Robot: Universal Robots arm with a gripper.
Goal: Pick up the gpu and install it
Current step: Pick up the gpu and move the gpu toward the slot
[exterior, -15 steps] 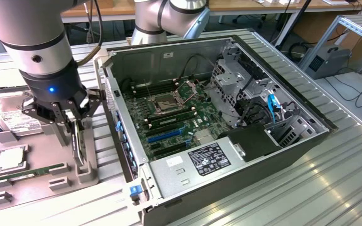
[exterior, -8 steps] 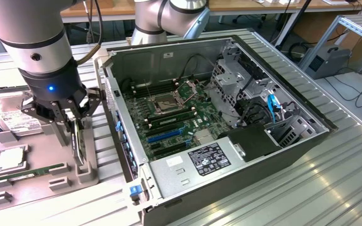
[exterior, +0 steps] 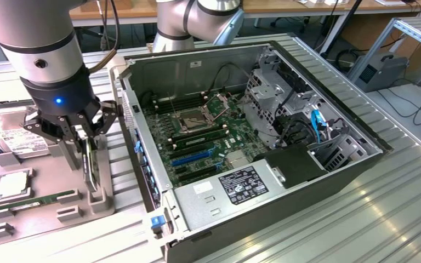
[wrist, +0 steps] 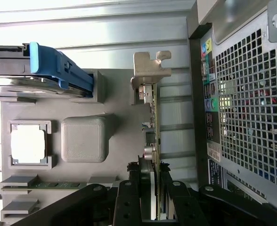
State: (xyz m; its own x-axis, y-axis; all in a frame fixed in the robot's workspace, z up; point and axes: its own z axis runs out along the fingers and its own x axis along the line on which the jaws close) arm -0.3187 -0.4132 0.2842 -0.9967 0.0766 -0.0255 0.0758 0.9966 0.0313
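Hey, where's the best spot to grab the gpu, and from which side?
Pinch the gpu across its two flat faces near mid-length, coming straight down onto its upper edge. It stands on edge in the holder, faces exposed, with the bracket at one end.

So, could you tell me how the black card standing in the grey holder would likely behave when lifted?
The card is probably stiff: it stands on edge in the holder without sagging. Being thin and tall, it would likely tip if set down outside a slot. Its exposed board looks fragile under the gripper closed on it.
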